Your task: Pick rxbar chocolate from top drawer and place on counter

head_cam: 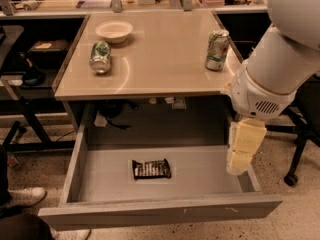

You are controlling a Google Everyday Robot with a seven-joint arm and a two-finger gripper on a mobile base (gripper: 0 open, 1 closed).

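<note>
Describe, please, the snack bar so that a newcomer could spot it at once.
Below the beige counter, the wide grey top drawer is pulled open, the robot's hand hanging over its right end. On the drawer floor, left of centre, lies the rxbar chocolate: flat, dark-wrapped with pale lettering, unlike the lying can and the upright can on the counter.
</note>
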